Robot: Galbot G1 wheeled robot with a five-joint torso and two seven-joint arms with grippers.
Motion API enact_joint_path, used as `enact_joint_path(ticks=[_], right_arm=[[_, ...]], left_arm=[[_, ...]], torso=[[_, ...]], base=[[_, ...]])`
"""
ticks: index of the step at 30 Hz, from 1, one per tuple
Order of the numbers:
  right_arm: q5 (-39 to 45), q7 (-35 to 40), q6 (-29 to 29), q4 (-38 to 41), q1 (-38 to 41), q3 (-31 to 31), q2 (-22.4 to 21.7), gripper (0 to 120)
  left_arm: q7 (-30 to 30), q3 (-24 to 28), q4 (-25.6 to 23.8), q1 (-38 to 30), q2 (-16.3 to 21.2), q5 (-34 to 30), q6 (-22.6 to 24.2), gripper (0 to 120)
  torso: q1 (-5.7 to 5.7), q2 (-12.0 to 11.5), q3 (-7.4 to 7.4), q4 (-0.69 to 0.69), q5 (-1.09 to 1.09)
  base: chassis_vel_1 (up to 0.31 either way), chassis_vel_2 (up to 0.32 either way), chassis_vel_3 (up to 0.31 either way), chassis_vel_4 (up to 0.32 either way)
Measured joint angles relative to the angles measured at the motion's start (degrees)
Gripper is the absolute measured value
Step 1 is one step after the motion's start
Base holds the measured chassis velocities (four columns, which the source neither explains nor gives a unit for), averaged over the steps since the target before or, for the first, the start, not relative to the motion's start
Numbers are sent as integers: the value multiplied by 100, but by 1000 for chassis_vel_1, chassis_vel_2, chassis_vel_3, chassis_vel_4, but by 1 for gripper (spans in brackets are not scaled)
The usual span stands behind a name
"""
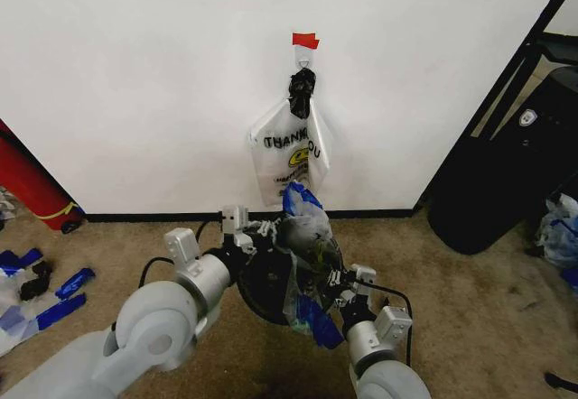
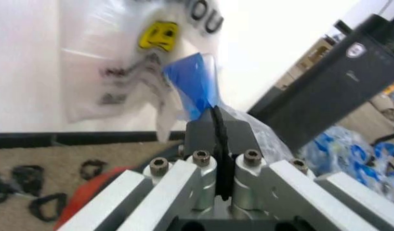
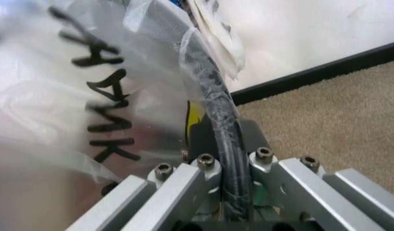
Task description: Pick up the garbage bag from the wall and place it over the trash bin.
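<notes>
Garbage bag (image 1: 305, 236): clear film, bright blue patches, black lettering.
Second bag on hook (image 1: 287, 155): clear-white film, black "THANK YOU" lettering, yellow smiley, small black print beneath; black knot at top.
Trash bin (image 1: 264, 282): black wire mesh; red base showing in the left wrist view.
Wall (image 1: 135, 74): plain white, black baseboard; red tape (image 1: 305, 40) at 12 o'clock above the hook.
Carpet (image 1: 470, 291): tan-brown.
Cylinder (image 1: 27, 182), 9 o'clock: red, yellow band.
Left gripper (image 1: 242, 229) and right gripper (image 1: 348, 283): silver-grey metal, black pads.
Case (image 1: 515, 164), 3 o'clock: black.
</notes>
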Motion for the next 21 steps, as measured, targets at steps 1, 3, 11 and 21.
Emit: enact_joint_path(ticks=[1, 3, 11, 21], right_arm=[[20, -2, 2, 12, -1, 7, -14, 0], [40, -3, 2, 20, -2, 11, -23, 0], [260, -25, 18, 104, -32, 109, -117, 0], [494, -54, 68, 165, -67, 282, -195, 0]], left_arm=[[-13, -69, 15, 9, 52, -8, 0, 0], [-16, -102, 26, 16, 87, -11, 0, 0], [-30, -304, 315, 99, 389, -12, 2, 0], [40, -421, 625, 181, 606, -9, -2, 0]], torso=[[0, 0, 0, 0, 0], [0, 0, 0, 0, 0], [0, 0, 0, 0, 0], [0, 0, 0, 0, 0]], base=[[0, 0, 0, 0], [0, 0, 0, 0], [0, 0, 0, 0], [0, 0, 0, 0]])
